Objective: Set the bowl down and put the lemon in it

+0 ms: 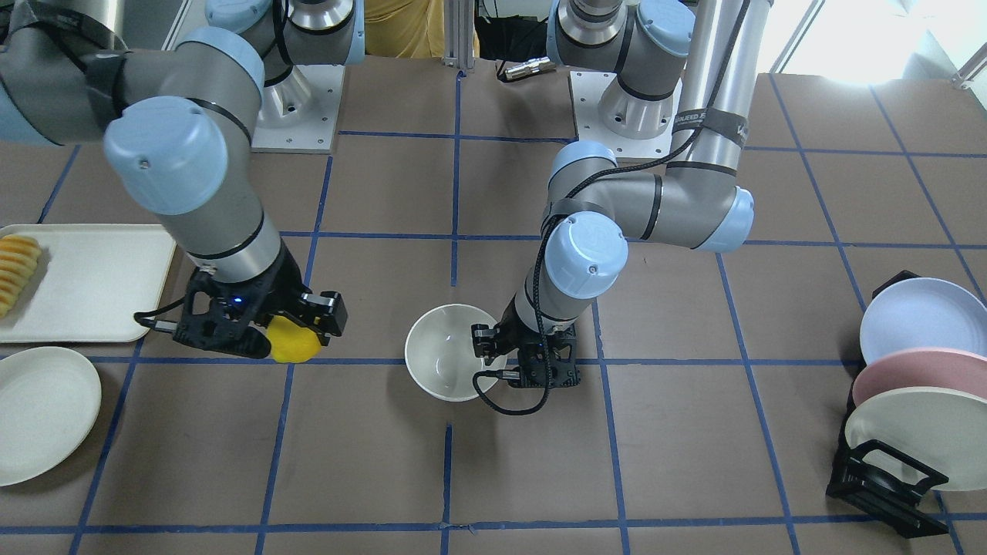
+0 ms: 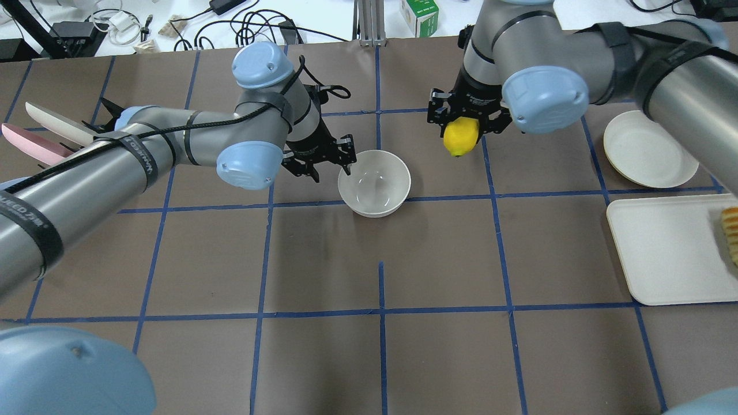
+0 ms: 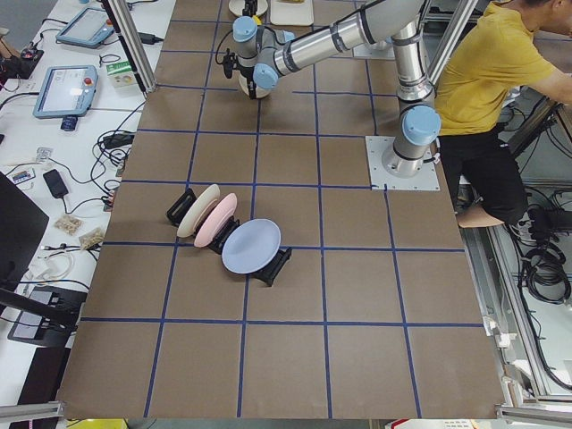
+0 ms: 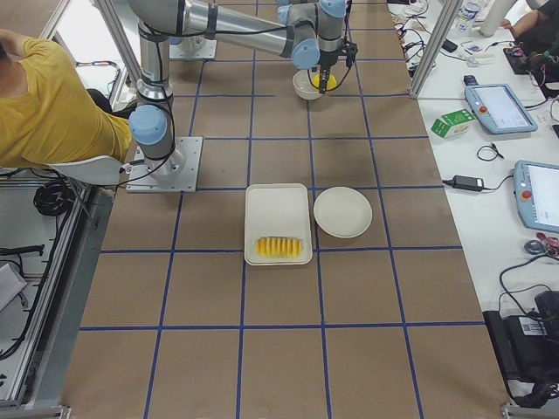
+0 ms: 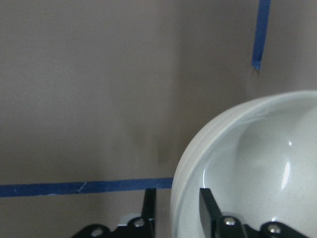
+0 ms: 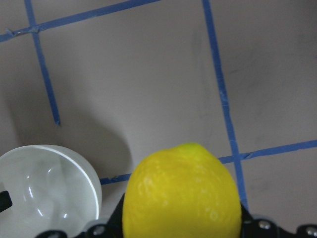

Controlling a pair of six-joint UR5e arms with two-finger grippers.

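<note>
My only obstacle at the bowl [image 2: 375, 185] is the left gripper [image 2: 347, 165], astride its left rim with one finger inside. The rest of the mouth is open from above. I see bare table between bowl and lemon [image 2: 460, 138], to its far right.

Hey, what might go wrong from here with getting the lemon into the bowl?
The left pincer straddles the rim of the bowl; pulling away crookedly could drag or tip it. The right pincer holds the lemon beside the bowl, not over it; released early, it would probably roll across the table.
</note>
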